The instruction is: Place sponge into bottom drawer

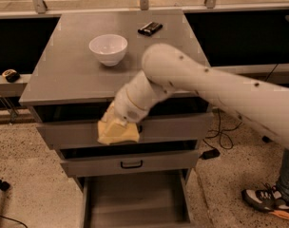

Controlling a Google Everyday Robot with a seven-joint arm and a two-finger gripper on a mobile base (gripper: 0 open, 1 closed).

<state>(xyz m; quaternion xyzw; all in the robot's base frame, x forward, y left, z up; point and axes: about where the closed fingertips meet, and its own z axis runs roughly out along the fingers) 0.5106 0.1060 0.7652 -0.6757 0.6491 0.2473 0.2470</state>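
Note:
The pale yellow sponge [118, 132] hangs from my gripper [117, 123] in front of the top drawer's face, above the floor. The gripper is shut on the sponge, at the end of my white arm, which reaches in from the right. The bottom drawer [135, 201] is pulled out below, a wide shallow grey tray with nothing in it. The sponge is above its rear left part, about two drawer heights up.
A white bowl [108, 48] and a small black object [149, 28] sit on the grey cabinet top [63, 75]. The middle drawer [131, 164] with a black handle is closed. A person's shoe [263, 201] is on the floor at the right.

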